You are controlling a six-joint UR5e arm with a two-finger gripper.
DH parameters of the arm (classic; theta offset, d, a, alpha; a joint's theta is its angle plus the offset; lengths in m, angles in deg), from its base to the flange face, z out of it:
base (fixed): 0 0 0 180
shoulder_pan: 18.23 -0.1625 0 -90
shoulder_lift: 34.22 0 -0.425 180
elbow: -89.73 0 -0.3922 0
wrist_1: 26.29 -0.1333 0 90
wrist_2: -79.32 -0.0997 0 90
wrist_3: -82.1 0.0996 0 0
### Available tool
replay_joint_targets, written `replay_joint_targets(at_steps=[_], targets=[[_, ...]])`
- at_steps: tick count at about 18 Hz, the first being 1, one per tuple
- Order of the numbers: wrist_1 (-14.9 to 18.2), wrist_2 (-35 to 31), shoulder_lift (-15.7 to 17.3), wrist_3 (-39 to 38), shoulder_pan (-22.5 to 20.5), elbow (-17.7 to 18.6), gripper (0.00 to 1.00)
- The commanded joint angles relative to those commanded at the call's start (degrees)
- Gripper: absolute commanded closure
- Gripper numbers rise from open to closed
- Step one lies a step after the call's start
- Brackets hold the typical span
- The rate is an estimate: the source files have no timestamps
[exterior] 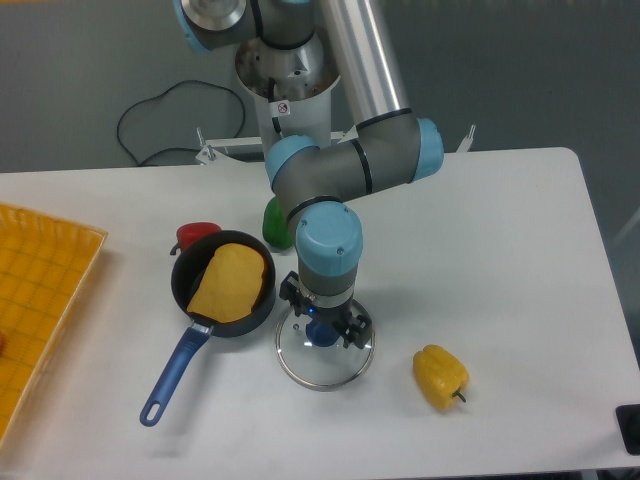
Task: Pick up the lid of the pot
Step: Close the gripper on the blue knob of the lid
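Note:
A glass pot lid (324, 356) with a metal rim lies flat on the white table, just right of the pot. My gripper (323, 330) points straight down over the lid's centre, its fingers on either side of the blue knob. The knob shows between the open fingers, which are still above it and do not press on it. The lid rests on the table.
A black pot (224, 285) with a blue handle (175, 375) holds a yellow slab. A red pepper (196, 234) and a green pepper (276, 224) lie behind it. A yellow pepper (440, 377) sits to the lid's right. A yellow tray (40, 300) is at the left edge.

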Motion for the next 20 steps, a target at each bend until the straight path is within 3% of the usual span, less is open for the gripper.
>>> replay_joint_targets(at_steps=[20], targets=[[-1.58, -0.09, -1.32, -0.09, 0.0, 0.7, 0.0]])
